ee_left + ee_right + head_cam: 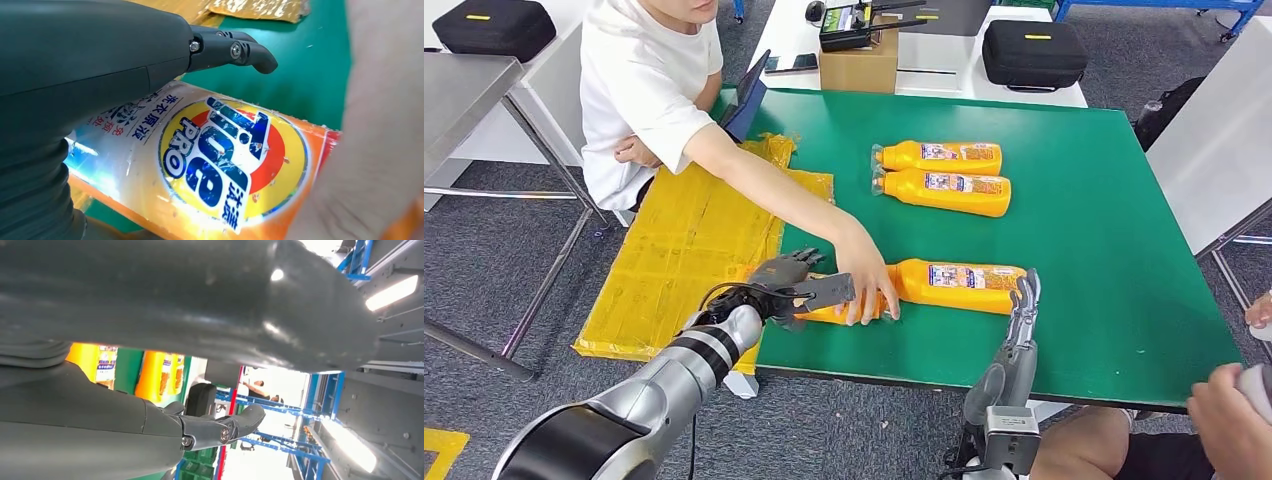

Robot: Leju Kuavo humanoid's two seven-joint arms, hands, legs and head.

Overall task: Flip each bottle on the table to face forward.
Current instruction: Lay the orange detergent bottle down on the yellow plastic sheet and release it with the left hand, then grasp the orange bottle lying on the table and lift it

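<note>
My left hand point(796, 285) moves spread over the nearest bottle point(944, 285), gripping nothing; it lies crosswise near the green table's point(1104, 240) front edge. A person's hand point(864, 285) presses it. 2 more bottles point(944, 175) lie behind. My right hand point(1024, 305) is extended, empty.

Glossy plastic bottle point(220, 165); matt green table point(1084, 230); crinkled yellow sheet point(684, 250).

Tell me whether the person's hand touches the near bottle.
Touching: the head view shows the person's hand lying across the near bottle, fingers pressed on it.
</note>
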